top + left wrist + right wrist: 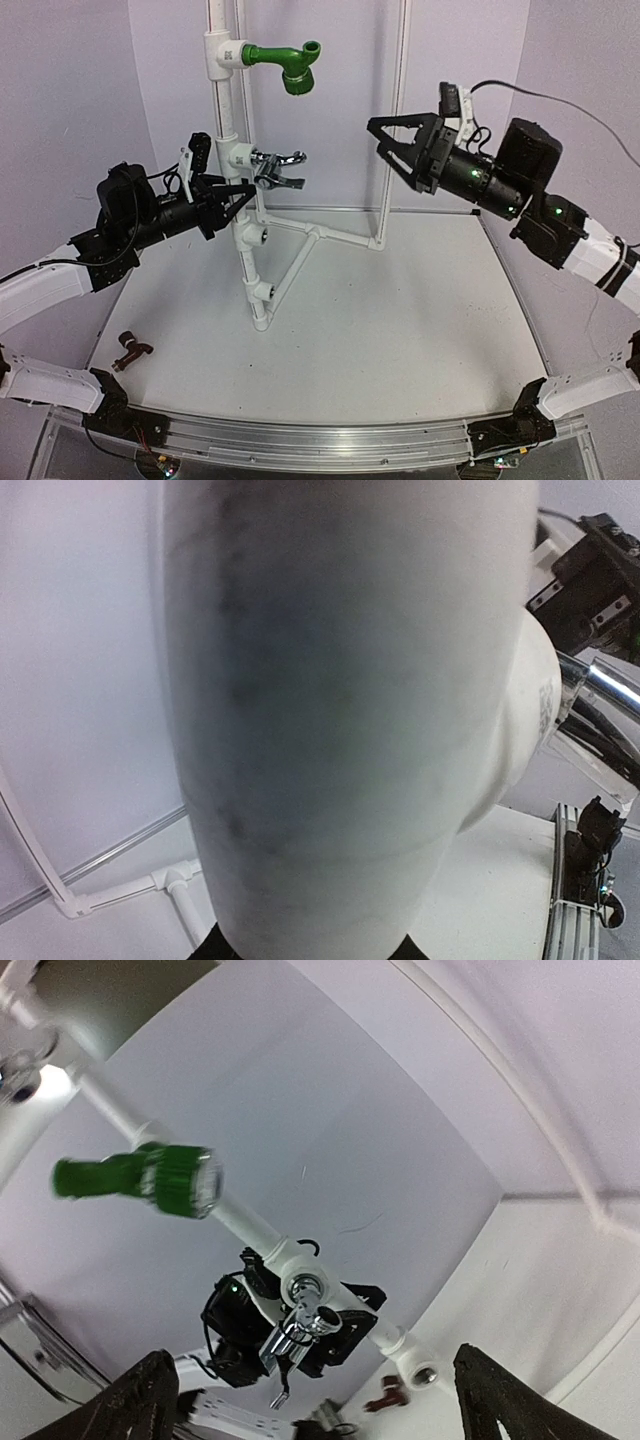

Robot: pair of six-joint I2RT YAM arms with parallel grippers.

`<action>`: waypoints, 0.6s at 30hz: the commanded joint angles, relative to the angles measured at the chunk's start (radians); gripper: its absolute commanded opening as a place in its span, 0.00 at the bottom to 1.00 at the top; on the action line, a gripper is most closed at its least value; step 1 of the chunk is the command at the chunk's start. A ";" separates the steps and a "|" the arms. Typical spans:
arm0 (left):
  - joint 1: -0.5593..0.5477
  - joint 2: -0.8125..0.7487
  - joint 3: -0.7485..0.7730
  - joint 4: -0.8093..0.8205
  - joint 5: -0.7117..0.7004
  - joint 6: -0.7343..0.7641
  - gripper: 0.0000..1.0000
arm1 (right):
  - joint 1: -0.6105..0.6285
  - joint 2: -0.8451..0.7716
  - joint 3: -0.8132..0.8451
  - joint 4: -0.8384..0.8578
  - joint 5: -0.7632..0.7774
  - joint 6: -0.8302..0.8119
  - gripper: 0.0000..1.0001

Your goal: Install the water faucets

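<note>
A white surface (400, 330) is carrying a frame of white tubing, and the upright pipe (226, 100) of that frame is standing left of the middle. All places here are being given from that pipe.

The left gripper (238, 192) is reaching in from the pipe's left at mid height. It is clamping on the pipe itself, which is filling the left wrist view between the two dark fingertips. The right gripper (386, 146) is hanging well to the right of the pipe, a little higher than the left one. Its jaws are standing wide apart with nothing between them, and they are pointing back toward the pipe.

A green elbow (290, 68) is sticking out to the right near the pipe's top. Below it, a white tee fitting (240, 155) is sitting on the pipe just above the left gripper. The chrome faucet (278, 166) is projecting from that fitting to the right. The brown faucet (131, 351) is lying on the surface, well to the left of the pipe's foot and nearer the arm bases.
</note>
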 commanded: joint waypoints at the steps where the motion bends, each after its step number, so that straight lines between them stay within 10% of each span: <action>1: -0.003 -0.004 -0.038 -0.181 0.015 -0.146 0.00 | 0.009 -0.049 0.036 -0.092 0.002 -0.797 0.92; 7: -0.003 0.009 -0.030 -0.183 0.020 -0.151 0.00 | 0.010 -0.035 0.051 -0.125 -0.077 -1.395 0.94; 18: -0.003 0.014 -0.017 -0.187 0.042 -0.151 0.00 | 0.010 0.050 0.061 -0.068 -0.201 -1.913 0.92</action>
